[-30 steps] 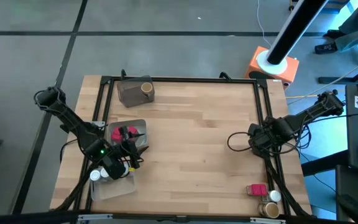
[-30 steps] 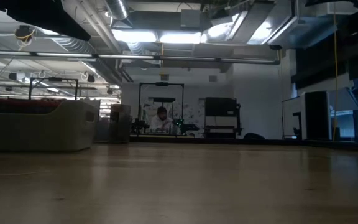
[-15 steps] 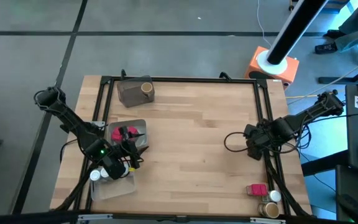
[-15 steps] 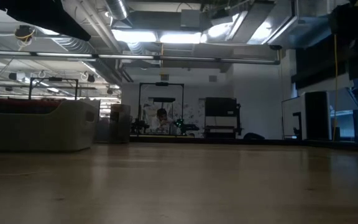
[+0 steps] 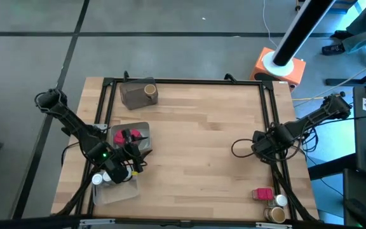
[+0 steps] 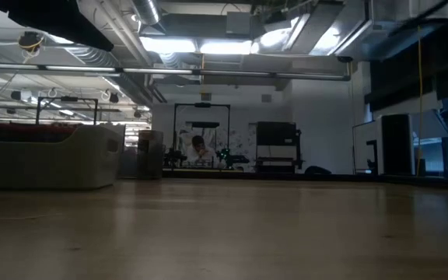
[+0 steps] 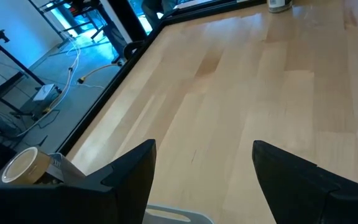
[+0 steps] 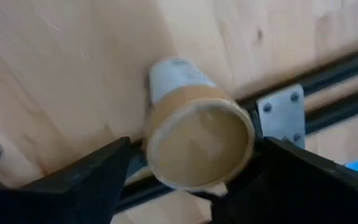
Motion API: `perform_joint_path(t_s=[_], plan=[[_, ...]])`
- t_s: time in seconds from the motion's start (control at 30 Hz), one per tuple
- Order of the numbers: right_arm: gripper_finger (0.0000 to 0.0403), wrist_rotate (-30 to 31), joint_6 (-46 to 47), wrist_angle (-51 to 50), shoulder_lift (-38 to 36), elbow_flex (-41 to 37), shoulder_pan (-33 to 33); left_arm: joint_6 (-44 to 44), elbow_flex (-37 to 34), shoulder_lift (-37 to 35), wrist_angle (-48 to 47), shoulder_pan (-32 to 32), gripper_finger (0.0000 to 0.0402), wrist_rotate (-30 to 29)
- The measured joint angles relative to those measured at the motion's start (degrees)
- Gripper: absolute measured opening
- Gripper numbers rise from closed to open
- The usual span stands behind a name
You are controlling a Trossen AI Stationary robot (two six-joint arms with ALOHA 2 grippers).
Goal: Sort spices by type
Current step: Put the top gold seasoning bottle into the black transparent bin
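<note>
Wooden table (image 5: pixel 196 140); right hand (image 8: pixel 185 162) hovers open over tan-topped jar (image 8: pixel 194 140).

The left arm stretches from the table's left edge toward its near left corner, its dark two-finger left gripper (image 7: pixel 197 171) partly open with nothing between the fingers. The right arm folds in at the right edge; its dark right gripper (image 8: pixel 188 158) hovers open over a tan-topped round jar (image 8: pixel 194 140).

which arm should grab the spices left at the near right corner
Right. The right gripper is at the right edge, nearest the pink packet, white-capped jar and tan-topped jar. The left gripper sits over the trays across the table.
</note>
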Motion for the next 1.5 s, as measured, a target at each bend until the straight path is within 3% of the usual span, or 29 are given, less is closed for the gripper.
perform_joint_path(t_s=[0.17, 0.67, 1.13, 1.4, 1.5], plan=[[0.0356, 3.5, -1.1, 0.3, 0.6, 0.1, 0.0, 0.0, 0.0, 0.0, 0.0, 0.0, 0.0253, 0.0], [0.0355, -0.7, -11.3, 0.0, 8.2, 0.0, 0.0, 0.0, 0.0, 0.0, -0.1, 0.0, 0.0253, 0.0], [0.0354, -0.4, -22.3, 1.2, 17.1, 0.0, 0.0, 0.0, 0.0, 0.0, -0.1, 0.0, 0.0253, 0.0], [0.0294, 0.0, -23.0, 3.1, 18.6, 0.2, 0.0, 0.0, 0.0, 0.0, -0.1, 0.0, 0.0253, 0.1], [0.0288, -0.1, -22.5, 3.1, 18.6, 0.2, 0.0, 0.0, 0.0, 0.0, -0.1, 0.0, 0.0253, 0.0]])
